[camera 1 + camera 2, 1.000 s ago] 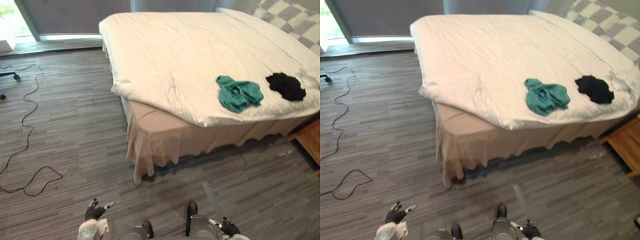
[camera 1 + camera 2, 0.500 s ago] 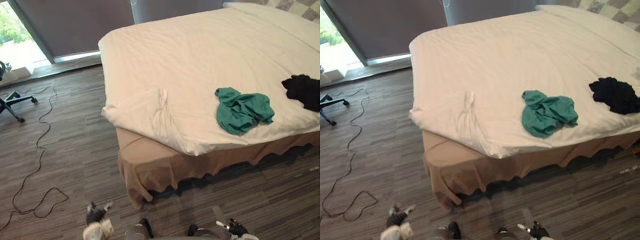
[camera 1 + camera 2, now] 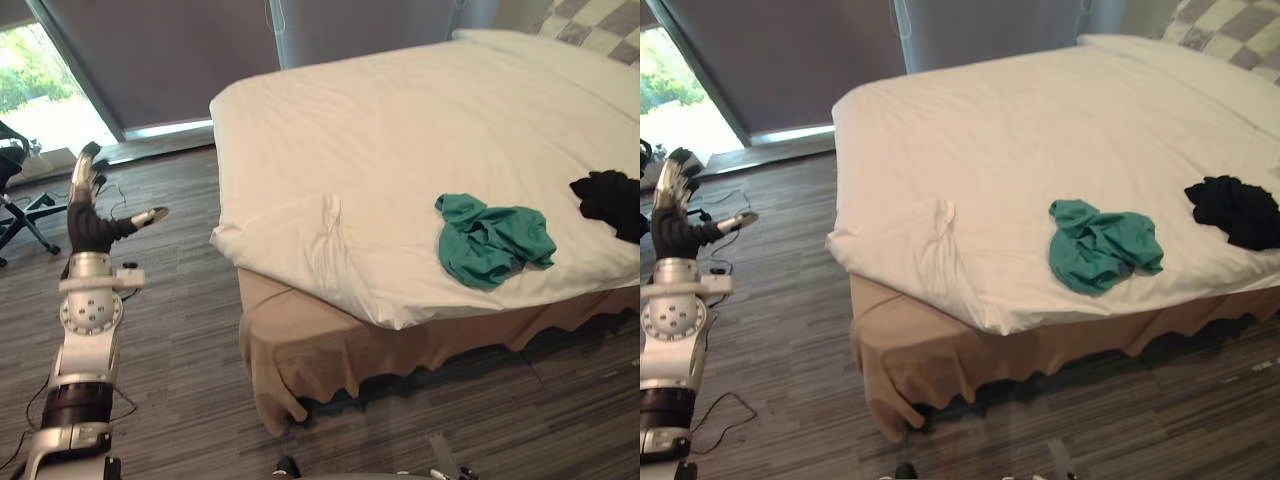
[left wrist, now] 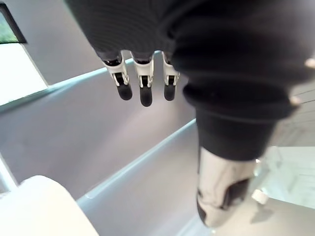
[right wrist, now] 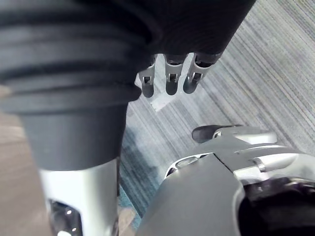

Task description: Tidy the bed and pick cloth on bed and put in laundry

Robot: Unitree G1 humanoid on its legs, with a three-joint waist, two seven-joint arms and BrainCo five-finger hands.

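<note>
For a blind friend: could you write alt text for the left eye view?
A teal cloth and a black cloth lie apart on a white-covered bed. The robot's left hand, fingers straight, is held up over the grey floor beside the bed.

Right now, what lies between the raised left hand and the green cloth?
Between the left hand and the green cloth, the left eye view shows a strip of floor, then the rumpled corner of the white cover.
</note>
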